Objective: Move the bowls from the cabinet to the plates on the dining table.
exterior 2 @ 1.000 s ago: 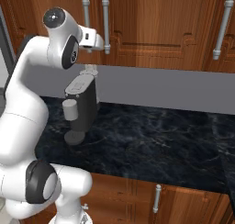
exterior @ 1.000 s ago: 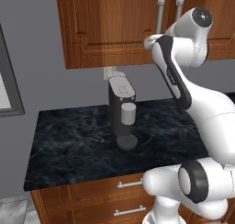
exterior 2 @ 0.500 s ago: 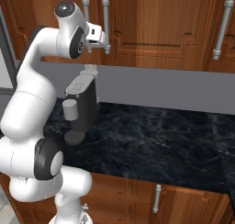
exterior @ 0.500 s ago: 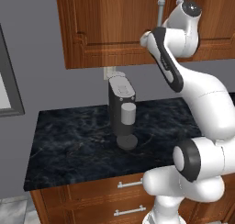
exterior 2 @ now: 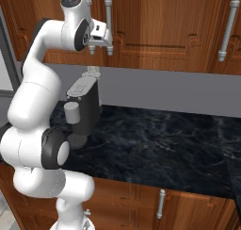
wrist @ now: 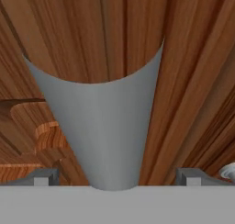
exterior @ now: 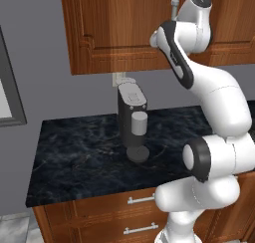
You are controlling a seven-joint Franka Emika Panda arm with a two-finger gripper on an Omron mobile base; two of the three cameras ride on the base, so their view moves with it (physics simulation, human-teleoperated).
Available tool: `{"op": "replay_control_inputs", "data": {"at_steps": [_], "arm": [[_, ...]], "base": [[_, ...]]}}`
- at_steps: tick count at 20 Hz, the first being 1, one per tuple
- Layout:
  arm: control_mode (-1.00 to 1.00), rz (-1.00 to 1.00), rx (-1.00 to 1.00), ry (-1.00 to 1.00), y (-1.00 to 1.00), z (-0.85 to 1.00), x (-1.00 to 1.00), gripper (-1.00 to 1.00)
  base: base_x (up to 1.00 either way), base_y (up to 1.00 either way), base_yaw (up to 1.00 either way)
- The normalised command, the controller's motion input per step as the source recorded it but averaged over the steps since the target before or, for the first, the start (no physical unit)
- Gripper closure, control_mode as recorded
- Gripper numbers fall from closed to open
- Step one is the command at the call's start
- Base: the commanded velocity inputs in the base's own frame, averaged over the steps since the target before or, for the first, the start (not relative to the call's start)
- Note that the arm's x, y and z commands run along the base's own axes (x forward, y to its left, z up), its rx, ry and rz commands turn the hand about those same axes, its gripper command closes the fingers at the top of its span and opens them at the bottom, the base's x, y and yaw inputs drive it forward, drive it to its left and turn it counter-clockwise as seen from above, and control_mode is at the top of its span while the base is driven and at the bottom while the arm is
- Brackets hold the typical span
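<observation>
Cabinet (exterior 2: 155, 31) doors are closed, so the bowls presumably sit unseen behind them, and the gripper (exterior 2: 100, 44), jaws spread wide and holding nothing, is raised straight at a vertical silver bar handle (wrist: 103, 122) that lies between its fingertips.

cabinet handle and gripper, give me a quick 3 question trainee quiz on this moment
1. True or false: the gripper has its fingers spread either side of a cabinet handle.
2. What stands on the counter below the cabinet?
A. a toaster
B. a coffee machine
C. a kettle
3. Fill in: the cabinet doors are ____, so no bowl can be seen yet.

Key
1. True; the jaws are open with the handle between them.
2. B
3. shut
</observation>
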Motion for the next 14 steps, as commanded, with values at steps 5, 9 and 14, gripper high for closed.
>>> {"op": "replay_control_inputs", "data": {"at_steps": [5,9,14], "arm": [[-1.0,0.0,0.0,0.0,0.0,0.0,0.19,-1.0],[-1.0,0.0,0.0,0.0,0.0,0.0,0.0,-1.0],[-1.0,0.0,0.0,0.0,0.0,0.0,0.0,1.0]], "base": [[0.0,0.0,0.0],[0.0,0.0,0.0],[0.0,0.0,0.0]]}}
